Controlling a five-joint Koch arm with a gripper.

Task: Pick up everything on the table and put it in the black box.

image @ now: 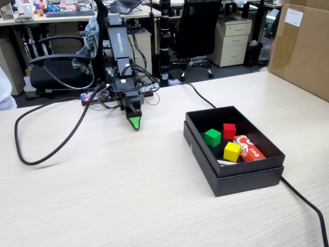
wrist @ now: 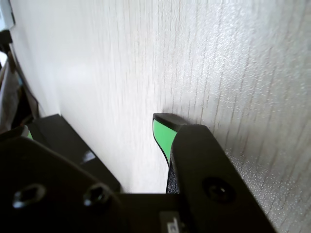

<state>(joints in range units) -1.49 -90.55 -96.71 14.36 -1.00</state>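
Fixed view showed the gripper [image: 134,123] parked low over bare table [image: 103,195], well apart from the black box [image: 234,180]; green showed on both fingers in the wrist view, so I could tell that the fingers were apart; green cube [image: 213,137], red cube [image: 229,130], yellow cube [image: 232,151] and an orange packet [image: 250,148] lay inside the box; the cable [image: 46,146] looping nearby could snag the arm if it swung.

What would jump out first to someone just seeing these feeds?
The black box at the right of the fixed view, with a green cube, a red cube, a yellow cube and a red-and-white packet inside it. Next, the end effector with its green tip, pointing down at bare tabletop left of the box, holding nothing.
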